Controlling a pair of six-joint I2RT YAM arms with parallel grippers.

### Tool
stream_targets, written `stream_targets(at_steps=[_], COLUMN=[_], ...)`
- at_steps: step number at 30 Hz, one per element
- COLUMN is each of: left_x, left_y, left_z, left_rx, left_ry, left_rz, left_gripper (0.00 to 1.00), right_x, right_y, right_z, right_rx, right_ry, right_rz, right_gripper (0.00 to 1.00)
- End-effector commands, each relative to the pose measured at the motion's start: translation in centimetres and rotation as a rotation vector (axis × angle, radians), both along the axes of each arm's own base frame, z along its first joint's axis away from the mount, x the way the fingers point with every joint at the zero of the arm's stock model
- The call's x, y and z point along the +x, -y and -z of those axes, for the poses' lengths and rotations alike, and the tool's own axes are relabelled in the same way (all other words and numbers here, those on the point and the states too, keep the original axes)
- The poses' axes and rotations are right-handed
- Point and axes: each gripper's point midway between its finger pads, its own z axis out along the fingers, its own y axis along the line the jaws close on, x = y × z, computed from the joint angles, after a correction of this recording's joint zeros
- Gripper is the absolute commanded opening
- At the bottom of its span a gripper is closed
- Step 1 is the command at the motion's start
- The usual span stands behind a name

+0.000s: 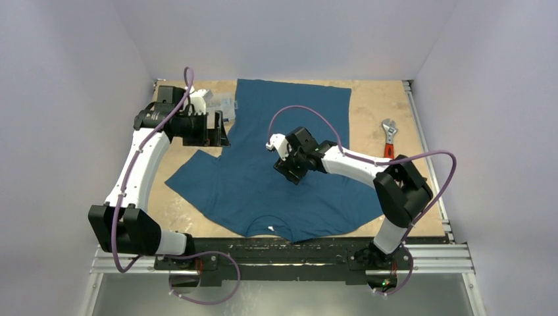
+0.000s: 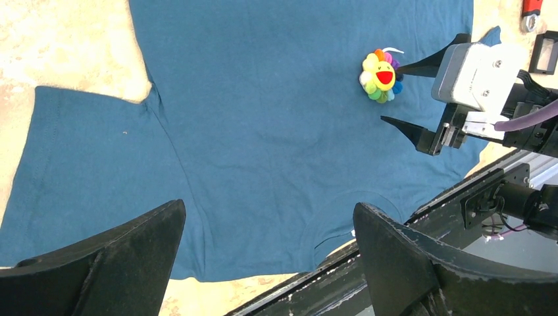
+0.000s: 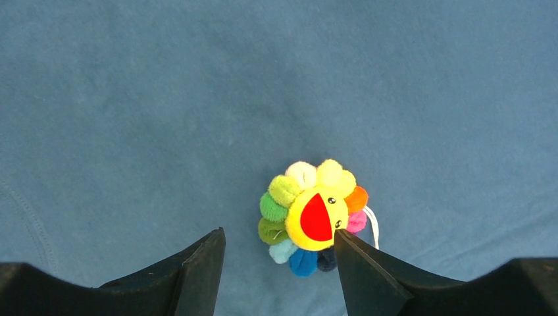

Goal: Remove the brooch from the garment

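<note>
Table: pale wood-grain board boxed in by plain white walls, with both arm bases on a rail at its near edge.
Garment: dark teal T-shirt spread flat over the middle of the table, hem toward the far edge and neckline at the near edge, with a small white label inside the collar.
Brooch: round flower with rainbow petals, a yellow centre and a red mouth, lying on the garment's chest about the middle of the table. A thin white loop shows at its side. In the top view the right arm's head hides it.
Right arm: reaches from the near right corner in over the garment.
Right jaws: apart, straddling the brooch. One finger meets the flower's lower petals and the other stands clear of it. Whether the first finger presses on it cannot be told.
Left arm: stretched along the left edge toward the far left corner.
Left jaws: spread wide, holding nothing, above the garment's sleeve side.
Wrench: red-handled, on bare table near the right edge, apart from the garment.
</note>
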Motion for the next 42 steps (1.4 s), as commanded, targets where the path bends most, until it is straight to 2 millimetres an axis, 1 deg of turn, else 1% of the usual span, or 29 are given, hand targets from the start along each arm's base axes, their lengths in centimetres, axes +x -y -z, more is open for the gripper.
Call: stream_targets(at_steps=[1,4,7,9,13,15,19,21,24,26,27,32,36,39,42], left_x=[0.0,1.3,2.1,2.2,2.2,2.1,1.9,1.9,1.5,1.2,0.9,-0.3,-1.7,-2.7,-3.9], left_y=[0.0,-0.6,-0.6,-0.4,-0.1,0.0,0.3,0.4,1.1,1.7,2.0,3.3,4.2,5.1,6.0], left_z=[-1.0,-2.2,-3.2,-3.5,-3.6,-3.6,-3.5,-3.4,-3.3,-3.2,-3.2,-2.2,-1.2,-0.9,-0.8], left_rx=[0.007,0.048,0.054,0.046,0.037,0.032,0.026,0.045,0.055,0.065,0.070,0.059,0.039,0.034,0.028], left_ry=[0.068,0.158,0.203,0.211,0.220,0.228,0.246,0.266,0.284,0.301,0.308,0.299,0.311,0.376,0.451], left_rz=[0.031,0.031,0.047,0.059,0.075,0.081,0.093,0.127,0.168,0.194,0.206,0.245,0.285,0.336,0.407], left_gripper=[1.00,1.00,1.00,1.00,1.00,1.00,1.00,1.00,1.00,1.00,1.00,1.00,1.00,1.00,1.00], right_x=[0.4,0.4,0.3,0.3,0.1,0.0,0.0,0.0,0.0,0.1,-0.1,-0.2,-0.7,-1.8,-3.0], right_y=[0.5,0.7,1.0,1.1,1.4,1.4,1.3,1.3,1.3,1.2,1.2,1.5,1.9,2.1,1.8], right_z=[0.4,0.7,1.3,1.7,2.4,2.5,1.6,1.2,0.8,0.6,0.5,-0.1,-0.4,-0.6,-1.0], right_rx=[-0.034,-0.048,-0.066,-0.074,-0.086,-0.084,-0.070,-0.067,-0.066,-0.056,-0.052,-0.002,0.052,0.100,0.132], right_ry=[0.031,0.033,0.027,0.024,0.019,0.018,0.027,0.029,0.033,0.024,0.014,-0.056,-0.168,-0.275,-0.332], right_rz=[0.014,-0.001,0.000,0.000,-0.006,-0.003,-0.010,-0.013,-0.019,-0.024,-0.029,-0.040,-0.060,-0.081,-0.117], right_gripper=[0.65,0.62,0.59,0.57,0.57,0.54,0.41,0.37,0.21,0.04,0.00,0.00,0.00,0.00,0.00])
